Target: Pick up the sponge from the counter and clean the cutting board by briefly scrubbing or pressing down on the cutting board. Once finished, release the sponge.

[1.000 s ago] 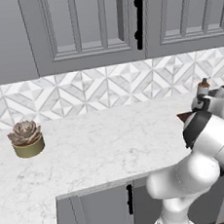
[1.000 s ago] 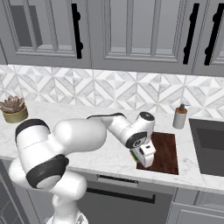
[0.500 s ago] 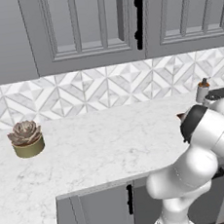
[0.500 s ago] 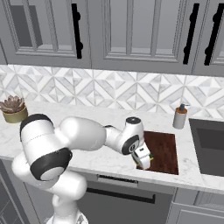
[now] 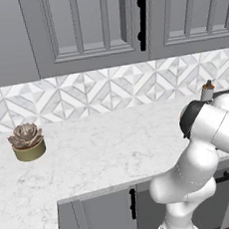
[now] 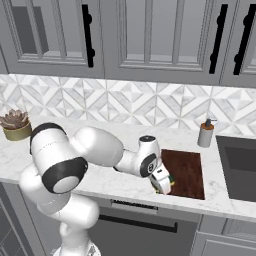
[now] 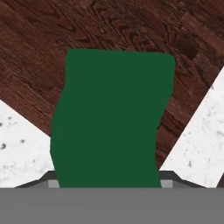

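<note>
My gripper [image 6: 163,184] is shut on the sponge [image 6: 169,180], a small block with a dark green top over yellow. It hangs low over the front left corner of the dark reddish-brown cutting board [image 6: 186,169]. In the hand view the green sponge [image 7: 111,118] sits between the fingers and hides the tips. Behind it I see the board's wood grain [image 7: 109,26], with white marble counter [image 7: 17,140] on either side. Whether the sponge touches the board I cannot tell. The board lies on the counter [image 6: 100,137], just left of the sink.
A soap dispenser [image 6: 204,134] stands behind the board by the backsplash and shows too in the left base view [image 5: 207,90]. A dark sink [image 6: 240,165] lies to the right. A potted succulent [image 6: 16,125] [image 5: 27,142] stands far left. Grey wall cabinets hang overhead.
The hand has sunk a little toward the board's front left corner, still holding the sponge. The forearm's elbow end has risen and its wrist end has dipped.
</note>
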